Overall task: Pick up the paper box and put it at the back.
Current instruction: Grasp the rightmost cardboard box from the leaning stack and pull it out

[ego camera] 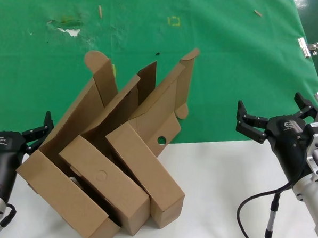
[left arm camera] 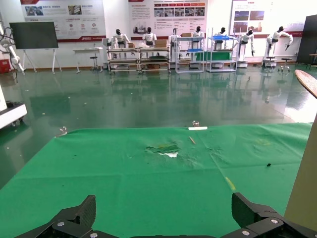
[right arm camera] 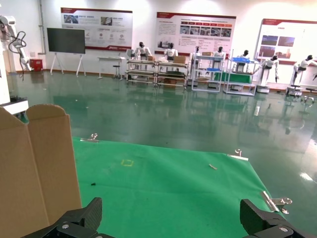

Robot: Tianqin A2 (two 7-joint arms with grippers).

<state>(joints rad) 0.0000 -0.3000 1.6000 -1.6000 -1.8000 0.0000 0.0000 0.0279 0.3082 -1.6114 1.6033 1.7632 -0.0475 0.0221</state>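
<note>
The green cloth [ego camera: 225, 69] fills the far half, 12 o'clock of the white surface [ego camera: 223, 207]. 3 open cardboard boxes lean together; the paper box [ego camera: 156, 167], with its punched hole [ego camera: 161, 140], straddles both surfaces' edge. At 3 o'clock the right gripper [ego camera: 271, 120] hangs spread and empty; at 9 o'clock the left gripper [ego camera: 37, 129] gapes beside another box [ego camera: 59, 191].

Matt brown corrugated cardboard paper box [ego camera: 158, 124], scuffed green cloth at the back [ego camera: 221, 58], smooth white tabletop [ego camera: 219, 197].
</note>
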